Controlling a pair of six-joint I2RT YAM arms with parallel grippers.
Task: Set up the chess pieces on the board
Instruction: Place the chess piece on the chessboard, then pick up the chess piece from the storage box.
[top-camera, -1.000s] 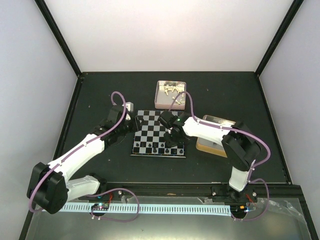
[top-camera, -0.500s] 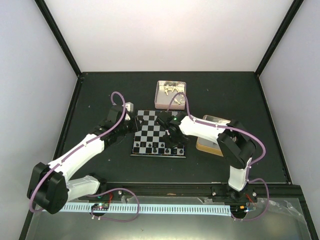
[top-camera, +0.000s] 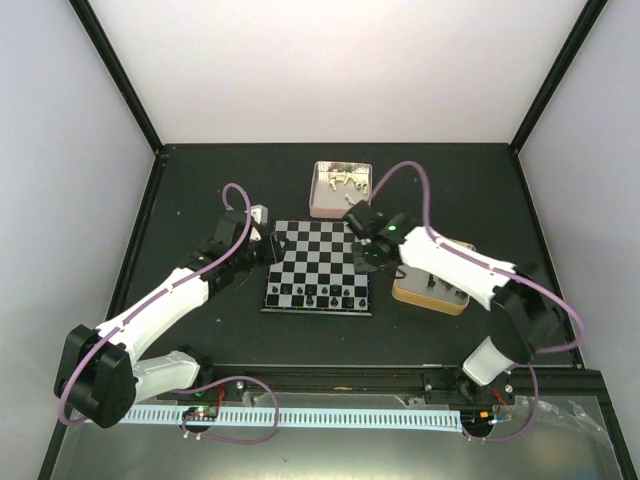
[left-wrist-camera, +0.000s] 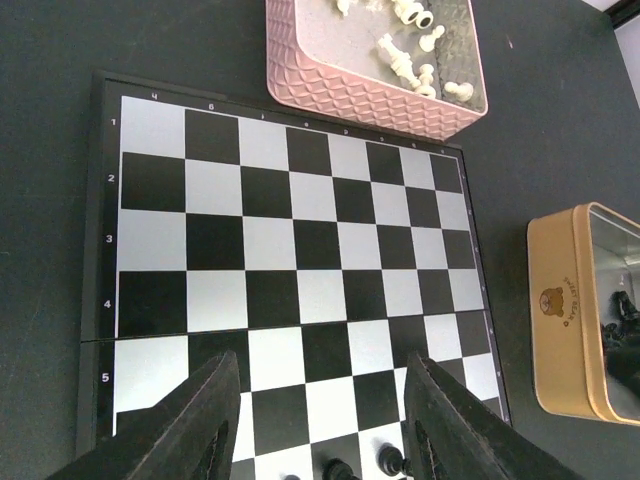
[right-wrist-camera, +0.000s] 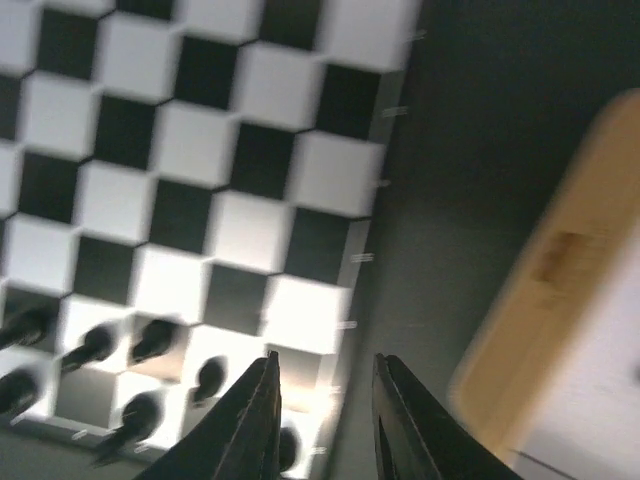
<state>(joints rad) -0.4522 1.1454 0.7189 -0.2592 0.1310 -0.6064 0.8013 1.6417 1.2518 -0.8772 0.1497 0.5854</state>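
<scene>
Dark table (top-camera: 450, 180) carries the board (left-wrist-camera: 300, 240), a pink tin (left-wrist-camera: 350, 85), a tan tin (left-wrist-camera: 560, 320).

Seeing a smooth, satin, silvery sheen on the pale squares of the board (left-wrist-camera: 300, 270). Catching glossy glints on the black pieces (left-wrist-camera: 392, 460) at its near edge. Finding the white pieces (left-wrist-camera: 405, 60) smooth, plastic-looking. Reading the pink tin (left-wrist-camera: 350, 95) as embossed with scales, the tan tin (left-wrist-camera: 565, 330) on the right as smooth painted metal, the dark table (left-wrist-camera: 560, 130) as matt.

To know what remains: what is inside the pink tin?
White pieces lie loose in the pink tin. Its far part is cut off in the wrist view, so the count is unclear.
</scene>
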